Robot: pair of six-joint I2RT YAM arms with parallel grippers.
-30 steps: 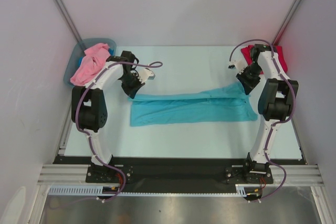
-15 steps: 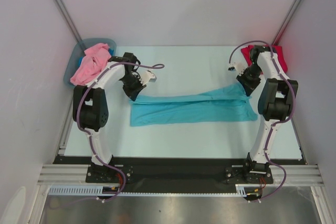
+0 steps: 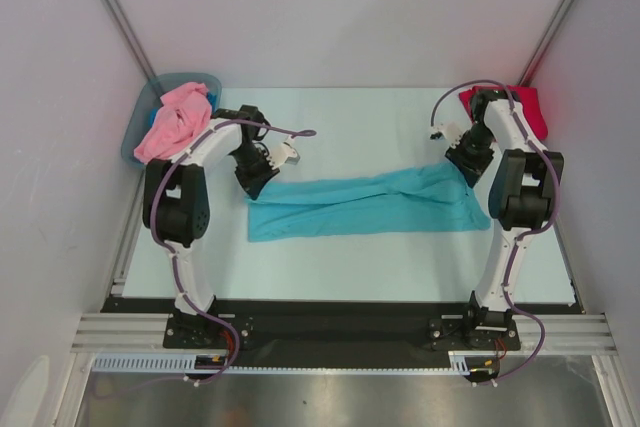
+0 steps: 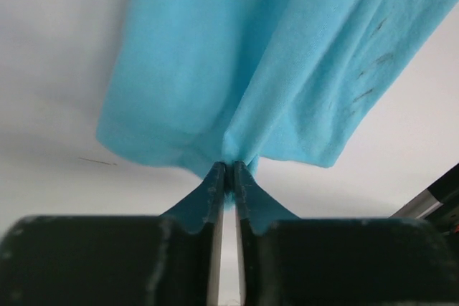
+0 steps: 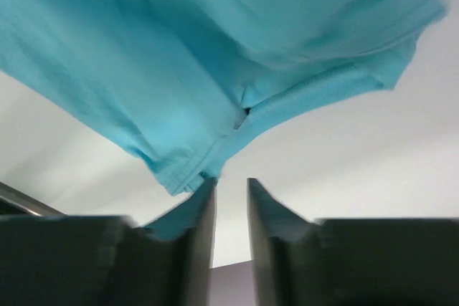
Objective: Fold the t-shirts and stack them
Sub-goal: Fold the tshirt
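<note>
The teal t-shirt (image 3: 370,207) lies as a long folded band across the middle of the table. My left gripper (image 3: 256,182) is at its far left corner and is shut on a pinch of the teal cloth (image 4: 251,55), seen between the jaws in the left wrist view (image 4: 231,166). My right gripper (image 3: 462,159) is at the shirt's far right corner. Its jaws (image 5: 231,180) stand apart with nothing between them, and the shirt's hem (image 5: 186,170) lies just beside the left fingertip. The pink t-shirt (image 3: 172,119) is heaped in the bin. The red t-shirt (image 3: 535,107) lies at the far right.
The grey-blue bin (image 3: 190,78) stands at the far left corner of the table, beside my left arm. The enclosure walls close in the far side and both sides. The black base rail runs along the near edge.
The left gripper has shifted slightly toward the near side, and the right gripper has barely moved. The teal shirt's far edge has hardly moved, and the band is about as wide at its right end as before.
</note>
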